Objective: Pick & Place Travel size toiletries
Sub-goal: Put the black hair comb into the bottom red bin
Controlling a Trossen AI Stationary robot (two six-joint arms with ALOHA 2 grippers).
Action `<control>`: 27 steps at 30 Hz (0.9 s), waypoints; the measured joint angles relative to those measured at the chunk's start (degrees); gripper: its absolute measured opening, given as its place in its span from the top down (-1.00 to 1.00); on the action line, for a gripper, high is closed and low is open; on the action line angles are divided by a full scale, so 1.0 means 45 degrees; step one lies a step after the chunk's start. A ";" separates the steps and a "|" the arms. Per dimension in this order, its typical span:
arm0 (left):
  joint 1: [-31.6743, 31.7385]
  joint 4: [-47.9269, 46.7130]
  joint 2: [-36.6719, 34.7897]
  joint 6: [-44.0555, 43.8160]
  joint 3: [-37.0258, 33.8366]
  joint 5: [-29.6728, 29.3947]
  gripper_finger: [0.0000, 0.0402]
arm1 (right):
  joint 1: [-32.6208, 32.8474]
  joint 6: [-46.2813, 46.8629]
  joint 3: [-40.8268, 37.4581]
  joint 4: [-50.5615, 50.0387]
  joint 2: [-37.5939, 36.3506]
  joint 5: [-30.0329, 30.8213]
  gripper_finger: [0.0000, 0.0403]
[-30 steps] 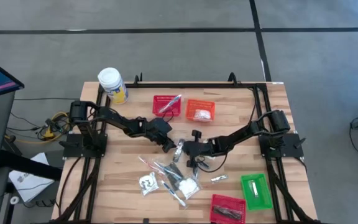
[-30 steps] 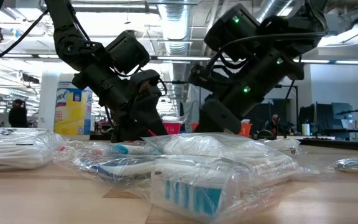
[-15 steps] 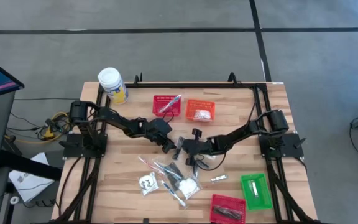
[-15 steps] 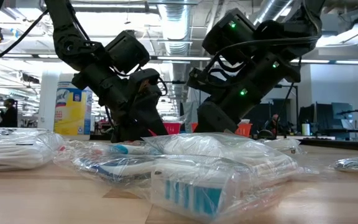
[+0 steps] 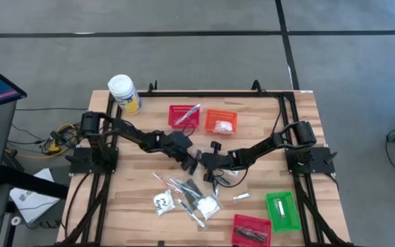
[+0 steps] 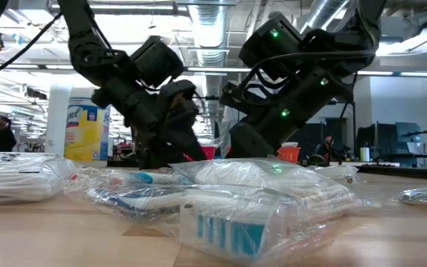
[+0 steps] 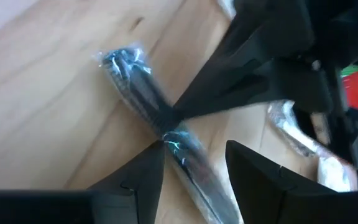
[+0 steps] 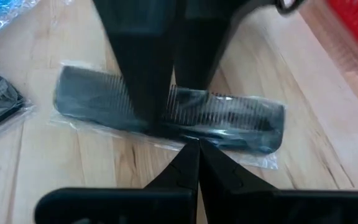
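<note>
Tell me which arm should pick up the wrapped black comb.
Left. Its tool stands open, astride the wrapped comb. The right tool is shut, its tip merely at the comb's edge.

Both arms are matte black — jointed, boxy links trailing loose black cables, mounted on black plates at the table (image 5: 300,213) edges. Green lights glow on one arm's housings.

Overhead straight down on whole wooden bench (image 5: 136,206); low level across; wrists close, sharing black wrapped comb (image 8: 173,118).
</note>
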 joint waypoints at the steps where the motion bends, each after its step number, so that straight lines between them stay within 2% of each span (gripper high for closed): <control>1: -0.0028 0.0096 0.0201 0.0038 0.0171 0.0122 0.17 | 0.0000 0.0000 0.0000 0.0052 0.0000 0.0010 1.00; 7: -0.0161 -0.0251 0.1058 0.0173 0.0962 0.0528 0.17 | -0.0063 -0.0034 -0.0024 0.0102 0.0010 0.0005 1.00; 20: -0.0233 -0.1015 0.0582 -0.0017 0.0990 -0.0017 0.18 | -0.0058 -0.0038 -0.0024 0.0147 0.0015 0.0006 1.00; 27: -0.0239 -0.1204 0.0572 -0.0432 0.0985 -0.0381 0.35 | 0.0069 -0.0047 -0.0024 0.0188 0.0000 0.0029 1.00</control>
